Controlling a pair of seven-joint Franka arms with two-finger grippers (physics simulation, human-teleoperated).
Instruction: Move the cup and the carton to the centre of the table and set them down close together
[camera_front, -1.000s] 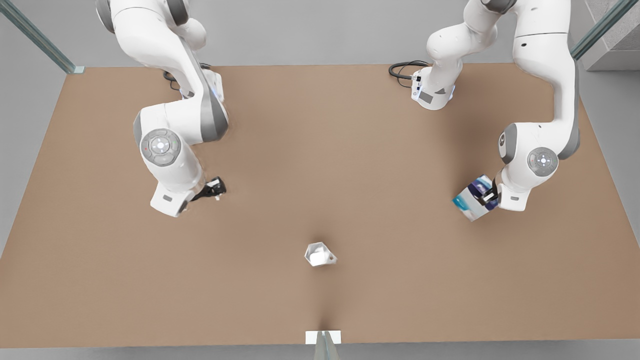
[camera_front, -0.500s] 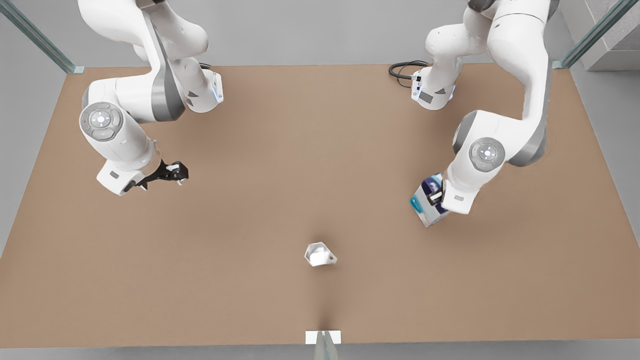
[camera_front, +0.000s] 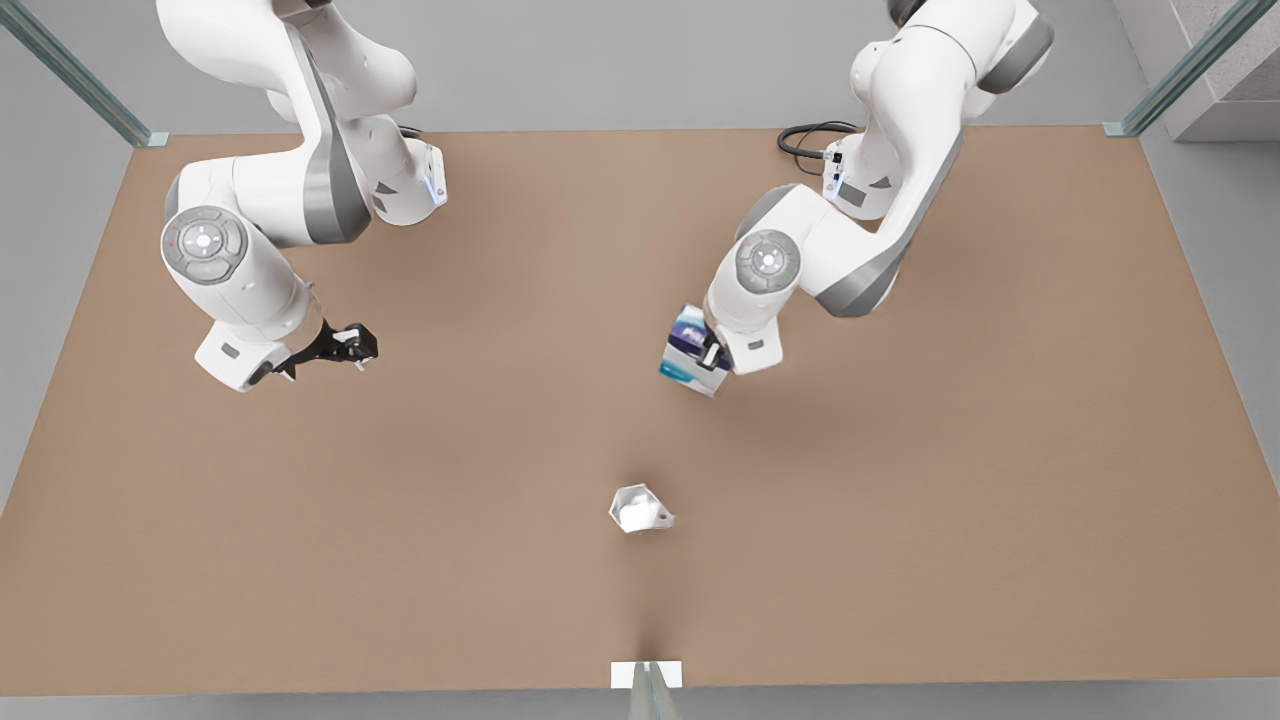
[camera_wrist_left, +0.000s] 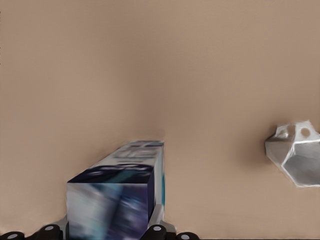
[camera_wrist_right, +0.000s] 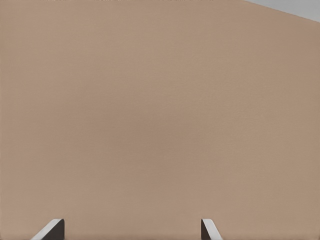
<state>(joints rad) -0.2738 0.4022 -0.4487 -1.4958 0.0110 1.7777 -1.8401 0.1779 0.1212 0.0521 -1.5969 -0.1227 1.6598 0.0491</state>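
The white carton (camera_front: 688, 352) with a dark blue panel and teal band hangs tilted above the brown table (camera_front: 500, 590) near its middle, and my left gripper (camera_front: 708, 352) is shut on it. In the left wrist view the carton (camera_wrist_left: 115, 200) sits between the fingers, with the cup (camera_wrist_left: 295, 155) off to one side. The silvery faceted cup (camera_front: 638, 508) stands upright on the table, nearer the front edge than the carton and apart from it. My right gripper (camera_front: 355, 345) waits open over bare table at the front view's left, its fingertips (camera_wrist_right: 52, 231) spread wide.
A black cable (camera_front: 805, 140) lies by the arm base (camera_front: 865, 190) at the back. A second base (camera_front: 415, 185) stands at the back left. A small white bracket (camera_front: 646, 674) sits at the table's front edge.
My left gripper has carried the carton from the front view's right toward the table's middle. My right arm drew back to the front view's left, then held still. The cup has not moved.
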